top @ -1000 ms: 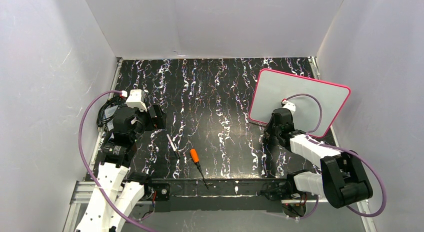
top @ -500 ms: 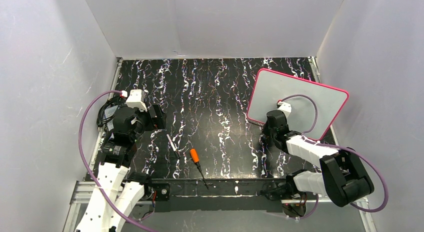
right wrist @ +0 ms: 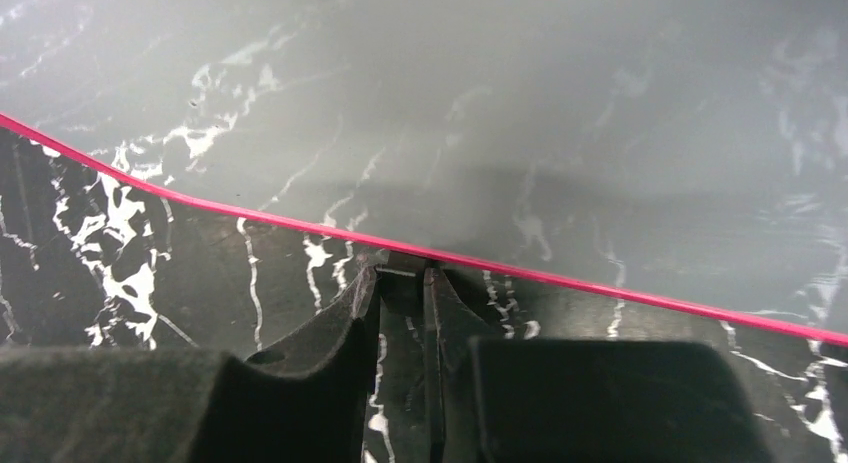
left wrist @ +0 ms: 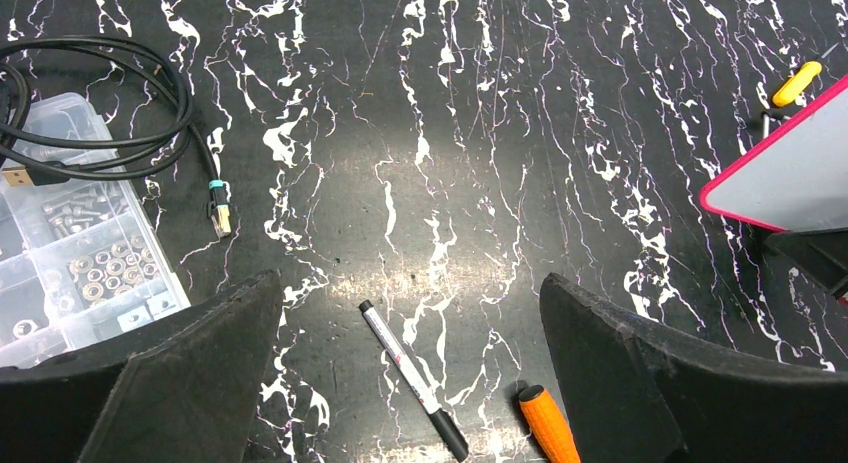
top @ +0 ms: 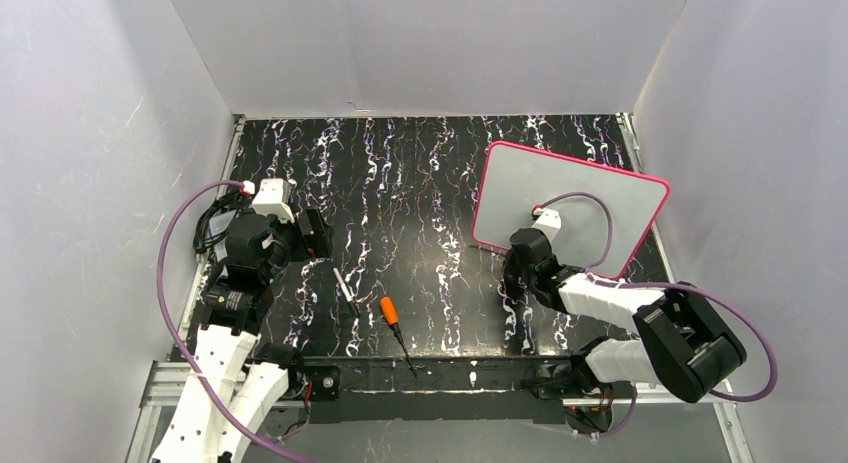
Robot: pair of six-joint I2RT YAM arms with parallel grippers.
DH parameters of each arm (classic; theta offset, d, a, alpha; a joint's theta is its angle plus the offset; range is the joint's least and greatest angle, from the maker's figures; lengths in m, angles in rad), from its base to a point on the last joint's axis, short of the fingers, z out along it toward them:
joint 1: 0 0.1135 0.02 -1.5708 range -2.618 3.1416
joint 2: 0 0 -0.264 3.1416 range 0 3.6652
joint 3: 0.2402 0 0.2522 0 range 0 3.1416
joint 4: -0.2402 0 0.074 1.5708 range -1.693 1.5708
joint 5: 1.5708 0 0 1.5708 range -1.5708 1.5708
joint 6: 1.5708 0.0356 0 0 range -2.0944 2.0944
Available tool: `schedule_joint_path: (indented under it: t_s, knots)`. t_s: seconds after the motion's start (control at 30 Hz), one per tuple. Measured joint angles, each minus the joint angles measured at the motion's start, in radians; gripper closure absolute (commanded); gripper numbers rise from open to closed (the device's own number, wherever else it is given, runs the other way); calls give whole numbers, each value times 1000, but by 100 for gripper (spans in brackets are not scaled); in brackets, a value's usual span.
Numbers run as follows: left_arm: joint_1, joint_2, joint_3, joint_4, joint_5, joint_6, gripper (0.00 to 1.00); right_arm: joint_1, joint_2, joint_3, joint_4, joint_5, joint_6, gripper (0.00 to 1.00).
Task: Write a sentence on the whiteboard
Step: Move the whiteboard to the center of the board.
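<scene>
- Right gripper [right wrist: 400, 273] has its two fingers squeezed close together on the pink frame of the whiteboard [top: 565, 198], at the edge nearest the robot.
- The whiteboard is on the right side of the table [top: 420, 183] and sits a bit crooked. I can't tell if it lies flat or is tipped up a little.
- No words show on the board, so the sentence is not written yet.
- My guess is that the step now is moving the board to a good spot for writing. To do it well, grip the thin frame tight so it can't slip out. Slide it slowly, and stop where both arms can reach it.
- The right arm is bent low and reaches forward and to the left. Its wrist is just over the board's near edge, and its purple cable [top: 590, 208] loops above the board.
- The left gripper [left wrist: 408, 283] hangs over the table with its fingers wide apart, holding nothing.
- A marker [left wrist: 415, 393] lies on the table near the left gripper, beside an orange screwdriver [left wrist: 548, 435]. It looks like the next thing to pick up, best grabbed around its middle.
</scene>
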Motion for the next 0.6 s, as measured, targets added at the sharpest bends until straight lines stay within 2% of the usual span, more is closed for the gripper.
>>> schedule_joint_path:
  t_s: [0.6]
  knots:
    - [-1, -3, 0, 0, 0, 0, 1, 274, 209, 145, 76, 28, 59, 99]
